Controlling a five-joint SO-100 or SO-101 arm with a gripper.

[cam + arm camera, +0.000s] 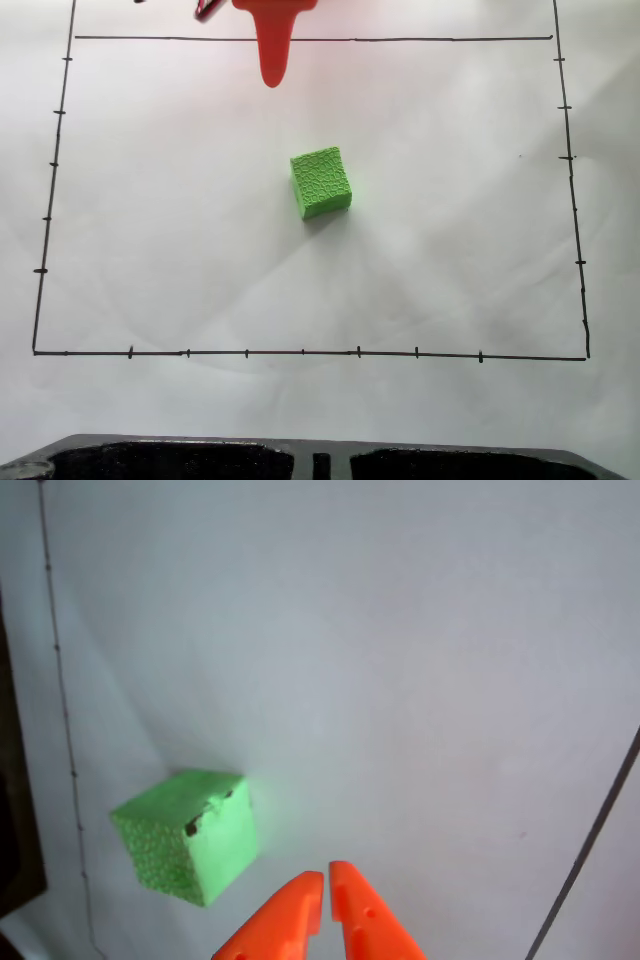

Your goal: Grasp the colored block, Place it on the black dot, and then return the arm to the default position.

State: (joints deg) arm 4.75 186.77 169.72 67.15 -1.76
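In the fixed view, the colored block (pixel 321 182) is sitting on white paper (pixel 180 200) near the middle of a black drawn border (pixel 300 352), with bare paper all around it. The orange end effector (pixel 272 80) is pointing down from the top edge, well apart from the block. A dark tray (pixel 200 458) is lying below the border.

In the wrist view, the end effector (pixel 326 878) is showing its fingertips nearly touching, holding nothing, just beside the block (pixel 190 835).

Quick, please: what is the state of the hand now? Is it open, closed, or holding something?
Hand: closed, holding nothing; the fingertips almost touch in the wrist view. The block lies apart from it on the paper.
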